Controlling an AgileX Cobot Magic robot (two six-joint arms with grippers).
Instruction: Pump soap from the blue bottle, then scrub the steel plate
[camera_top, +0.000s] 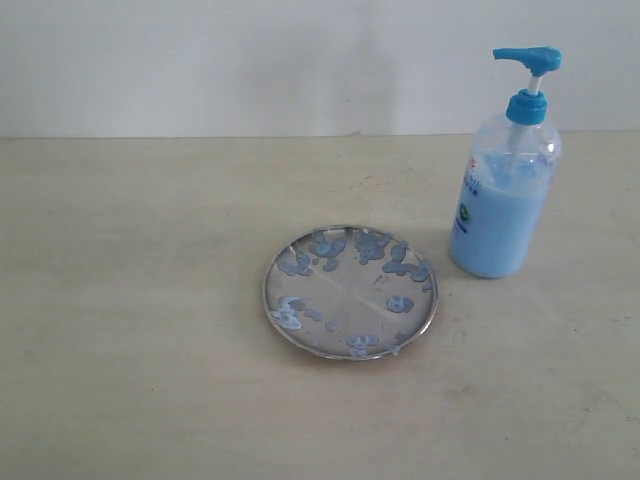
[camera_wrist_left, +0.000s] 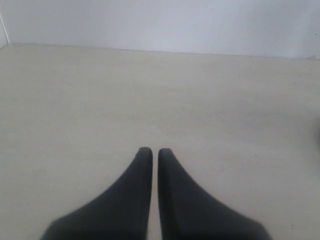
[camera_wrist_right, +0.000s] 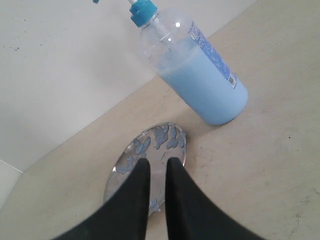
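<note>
The steel plate (camera_top: 345, 290) lies on the table, dotted with light-blue soap blobs (camera_top: 372, 245). To its right and slightly behind stands the blue bottle (camera_top: 500, 220), upright, with its pump head (camera_top: 528, 57) raised and soap filling most of it. Neither gripper shows in the exterior view. In the right wrist view, my right gripper (camera_wrist_right: 158, 161) hangs above the near part of the steel plate (camera_wrist_right: 120, 162), its fingers only a narrow gap apart and holding nothing; the blue bottle (camera_wrist_right: 200, 75) stands beyond. My left gripper (camera_wrist_left: 155, 150) is shut over bare table, away from both objects.
The beige table (camera_top: 130, 330) meets a white wall (camera_top: 250, 60) at the back. Nothing else stands on the table in these views.
</note>
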